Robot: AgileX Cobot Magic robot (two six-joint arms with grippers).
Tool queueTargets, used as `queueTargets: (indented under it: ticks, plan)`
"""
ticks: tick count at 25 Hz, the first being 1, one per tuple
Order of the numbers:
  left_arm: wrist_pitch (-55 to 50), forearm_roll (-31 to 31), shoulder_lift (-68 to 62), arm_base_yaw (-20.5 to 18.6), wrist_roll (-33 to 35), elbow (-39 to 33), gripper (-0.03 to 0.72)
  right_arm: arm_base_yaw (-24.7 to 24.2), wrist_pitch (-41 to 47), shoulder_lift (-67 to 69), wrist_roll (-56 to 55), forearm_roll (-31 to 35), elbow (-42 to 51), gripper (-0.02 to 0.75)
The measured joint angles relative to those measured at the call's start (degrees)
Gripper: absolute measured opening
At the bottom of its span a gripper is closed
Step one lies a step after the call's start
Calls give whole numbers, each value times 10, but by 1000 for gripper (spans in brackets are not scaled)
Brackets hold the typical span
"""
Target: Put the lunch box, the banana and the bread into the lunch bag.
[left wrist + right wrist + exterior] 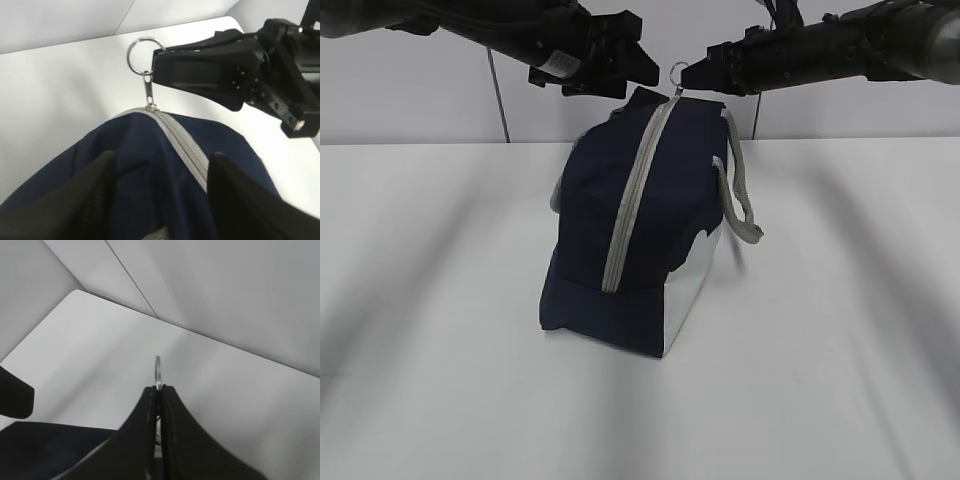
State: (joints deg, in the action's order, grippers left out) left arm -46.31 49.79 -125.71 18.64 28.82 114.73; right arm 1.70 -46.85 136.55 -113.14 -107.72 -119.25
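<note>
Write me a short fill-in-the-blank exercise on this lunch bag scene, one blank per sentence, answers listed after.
1. The right gripper is shut on the zipper's ring ____.
2. The zipper on the lunch bag is fully ____.
3. The left gripper's jaws stand ____, holding nothing.
4. The bag's strap handles are ____ in colour.

Answers: pull; closed; open; grey

a navy lunch bag (650,230) with white lower panels stands near the middle of the white bench (840,350), its grey zipper (632,195) closed over the top. the right gripper (698,72) pinches the ring pull (679,70) at the bag's far end; the left gripper (610,75) hovers beside it, just above the fabric.
</note>
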Motion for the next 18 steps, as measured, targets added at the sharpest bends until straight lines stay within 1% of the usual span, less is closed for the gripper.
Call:
queueTargets:
  ticks: [3,9,11,14,18]
  plan:
    - [1,-4,0,8,0,0,412,0,0,0,0,0,0,-16]
    - [7,-7,-4,10,0,0,411,0,0,0,-2,0,0,-16]
    - [7,-6,-8,10,0,0,400,0,0,0,-2,0,0,-16]
    - [11,-4,-13,10,0,0,360,0,0,0,-3,0,0,-16]
    - [14,-2,-13,10,0,0,268,0,0,0,-3,0,0,-16]
